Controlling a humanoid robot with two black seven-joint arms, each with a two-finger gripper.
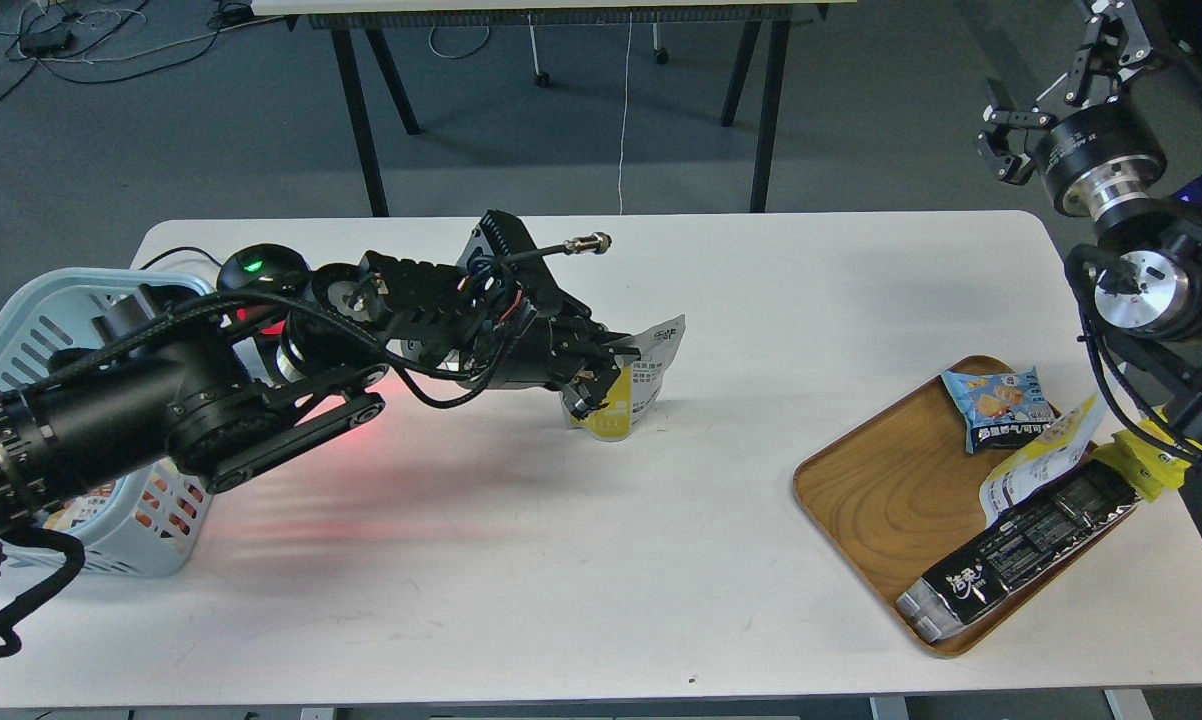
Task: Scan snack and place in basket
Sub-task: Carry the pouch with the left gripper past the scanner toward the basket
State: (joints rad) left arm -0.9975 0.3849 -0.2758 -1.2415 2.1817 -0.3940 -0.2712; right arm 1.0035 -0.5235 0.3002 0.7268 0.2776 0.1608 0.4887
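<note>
Baskets came first on the left: the light-blue basket [36,320] stood at the left edge of the white table [581,560], and some packets with orange and white print were visible through its slotted side, though I could not tell what they were. The left arm crossed above the basket and reached toward the middle of the table. A green light shone on a round black device [261,265] behind the arm, and a red glow lay on the table surface under the arm. The left gripper [601,375] was clenched on the snack [633,385], holding the pouch at its left side. The snack was near the middle of the table, well apart from the basket; its yellow bottom seemed to touch the table or to be just above it, and I could not tell which. Its white-grey side with dark text pointed up and to the right. Further right, a brown wooden tray [881,490] lay near the right edge of the table. On it were a small blue packet [1001,405], a second yellow and white pouch [1036,460], and a long black packet [1026,550]. The right gripper [1056,105] was raised high at the upper right, beyond the table, with its fingers spread and nothing between them.
</note>
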